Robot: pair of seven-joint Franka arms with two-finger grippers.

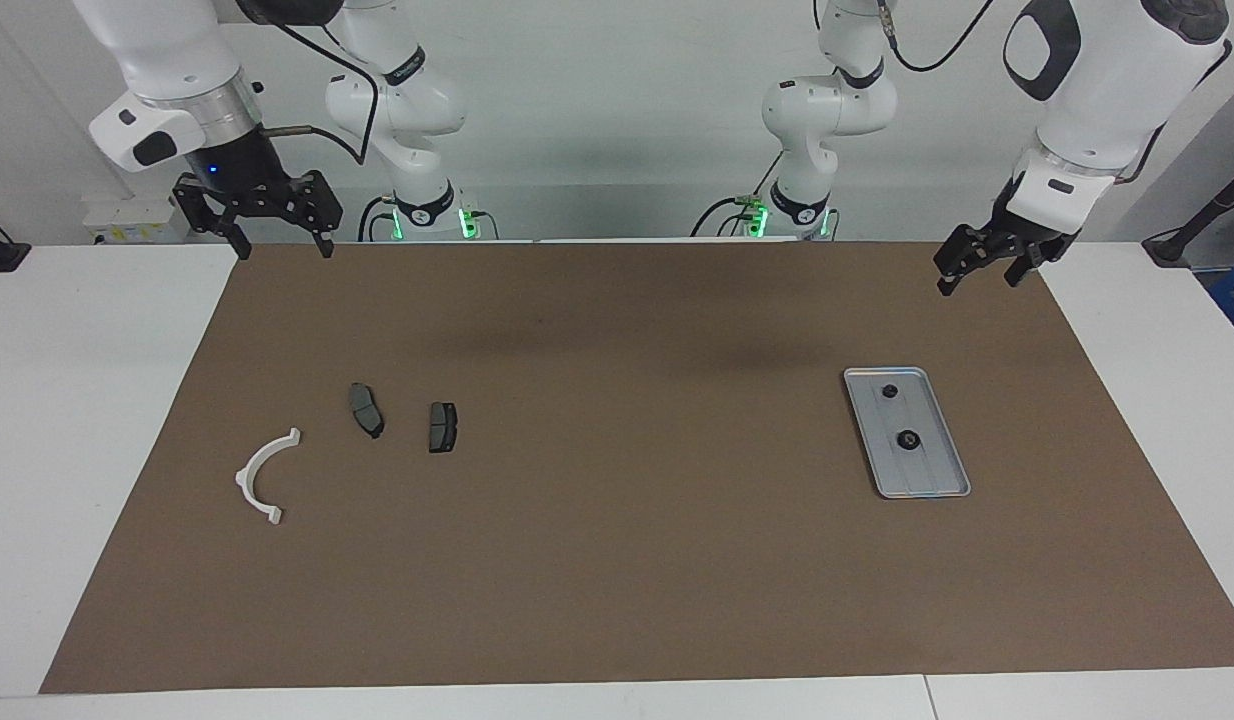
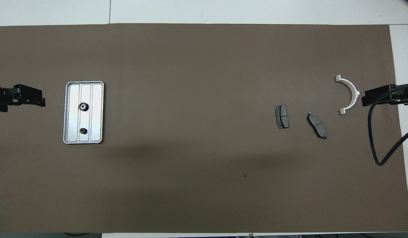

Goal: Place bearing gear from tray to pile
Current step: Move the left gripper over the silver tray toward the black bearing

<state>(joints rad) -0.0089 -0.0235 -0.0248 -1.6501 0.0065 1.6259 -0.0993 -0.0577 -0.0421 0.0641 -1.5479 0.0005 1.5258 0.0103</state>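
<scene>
**Facing View: Both Arms at Rest, Transfer Not Yet Begun**

The facing view shows a brown mat (image 1: 617,560) covering the tabletop (image 1: 97,420). The tray (image 1: 932,480) lies flat toward the left arm's end of the tabletop. It carries 2 small dark bearing gears in line along its length: the nearer gear (image 1: 889,392), closer to the robots, and the farther gear (image 1: 908,439), which looks slightly larger.

The pile sits toward the right arm's end, well apart from the tray. It consists of 3 parts: a white half-ring (image 1: 264,474) and 2 dark brake pads, the outer pad (image 1: 366,409) and the inner pad (image 1: 443,427). The inner pad lies closest to the tray.

Pincer state:
1. The left pincer (image 1: 980,275) hangs raised over the mat's edge near the tray, fingers apart, holding nothing.
2. The right pincer (image 1: 280,240) hangs raised over the mat's edge at its own end, fingers apart, holding nothing.

Step in hand: judged as the start of the task, since both gears remain in the tray.

Next move, as judged: the left pincer is better placed. It would need to travel over the tray, centre on 1 gear, and descend with its fingers straddling it. The gears are small and low, so the tray's ridges and raised rim may hinder the fingertips.
</scene>
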